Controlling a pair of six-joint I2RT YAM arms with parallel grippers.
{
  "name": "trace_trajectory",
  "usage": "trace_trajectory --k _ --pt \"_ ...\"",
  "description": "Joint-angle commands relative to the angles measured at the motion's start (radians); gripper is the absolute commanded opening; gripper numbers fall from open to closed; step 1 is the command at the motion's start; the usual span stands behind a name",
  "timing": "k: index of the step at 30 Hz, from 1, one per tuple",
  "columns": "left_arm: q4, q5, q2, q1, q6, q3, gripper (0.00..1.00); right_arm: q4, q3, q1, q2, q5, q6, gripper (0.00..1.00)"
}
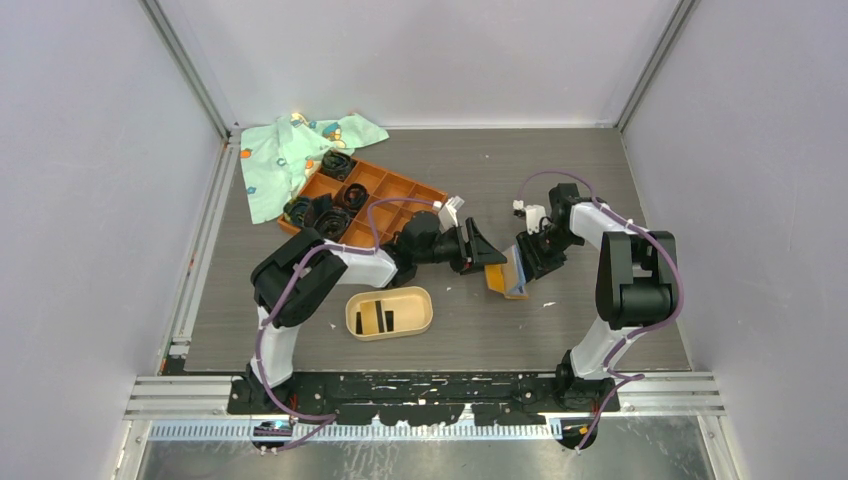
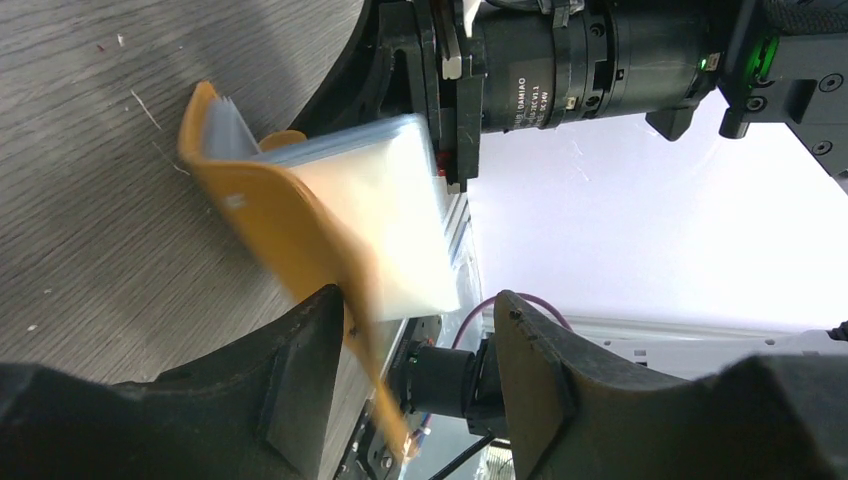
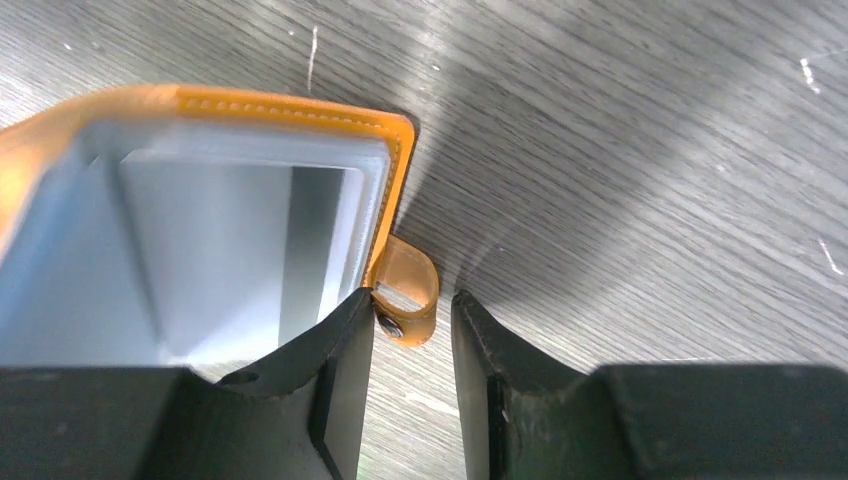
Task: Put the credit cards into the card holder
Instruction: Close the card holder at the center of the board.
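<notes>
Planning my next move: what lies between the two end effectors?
The open orange wallet, between the left end effector and right end effector, in the top view.

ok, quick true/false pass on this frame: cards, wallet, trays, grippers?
1. Dark credit cards lie in the beige tray. True.
2. The orange wallet lies in the grid tray. False: it is on the table, right of the beige tray.
3. The left gripper is clamped shut. False: its jaws stand apart, with the wallet's flap between them.
4. Black coiled bands sit in the grid tray. True.
5. The wallet's snap tab sits between the fingers of the right gripper. True.
</notes>
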Motion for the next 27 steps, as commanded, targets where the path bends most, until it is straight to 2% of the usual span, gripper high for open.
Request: trace_trajectory --k 1,12,16,19,22,27 --pt "0.079 0.013 -0.061 0.002 0.000 -0.013 0.57 0.005 -0.002 0.010 0.030 -0.035 0.014 0.40" --pt "0.032 0.020 -0.020 0.000 0.026 0.004 0.57 0.004 0.000 0.010 0.011 -0.095 0.023 0.41" --pt "-0.049 0.029 0.013 -0.009 0.057 0.061 0.57 0.003 0.002 0.010 0.002 -0.128 0.025 0.44" --pt "-0.079 0.030 0.048 -0.017 0.060 0.093 0.53 0.011 -0.002 -0.016 0.004 -0.111 0.026 0.44" --pt "-0.184 0.016 0.064 -0.023 0.093 0.136 0.47 0.026 -0.003 -0.026 -0.002 -0.068 0.034 0.42" --pt "-0.522 -0.058 0.080 -0.033 0.188 0.250 0.37 0.058 -0.017 -0.047 -0.027 -0.050 0.059 0.37"
